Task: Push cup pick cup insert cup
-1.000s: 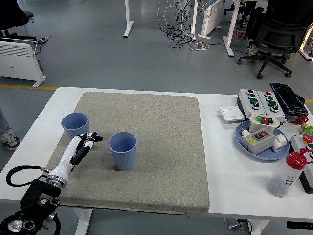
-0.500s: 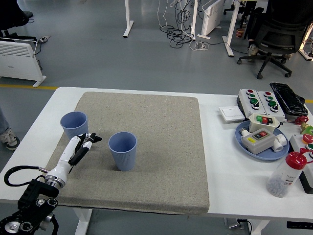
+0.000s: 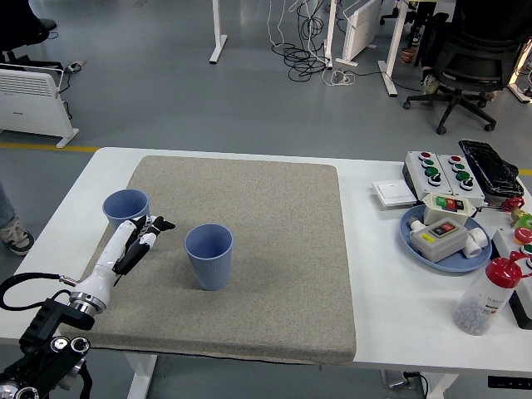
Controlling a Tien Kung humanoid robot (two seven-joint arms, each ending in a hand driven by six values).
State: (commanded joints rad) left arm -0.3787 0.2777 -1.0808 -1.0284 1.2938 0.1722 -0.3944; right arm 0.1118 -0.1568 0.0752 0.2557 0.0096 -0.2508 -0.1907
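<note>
Shows a white worktop [image 3: 374,274] with a big grey mat [image 3: 283,249] lying on it. On the mat, two blue cups, both standing up with the open end on top.

Near the mat's left edge, the left cup [image 3: 125,208]. To its right and a bit nearer the front, the middle cup [image 3: 209,256], apart from the first one.

Between the two, much closer to the left cup, the left robot hand [image 3: 143,235]. Reaches in from the lower left corner on a thin black forearm. Has its fingers [image 3: 158,224] stretched out and holds nothing. Points its tips up past the right side of the left cup, just beside it; cannot tell if touching or not. Stays clear of the middle cup.

On the right side of the worktop, off the mat, a blue plate [image 3: 413,241] with small switch boxes in it. Behind the plate, two grey button boxes [image 3: 438,170] with red and green buttons. Just left of those, a flat white switch [image 3: 393,193]. At the front right, a clear bottle [image 3: 486,299] with a red cap, standing upright.
</note>
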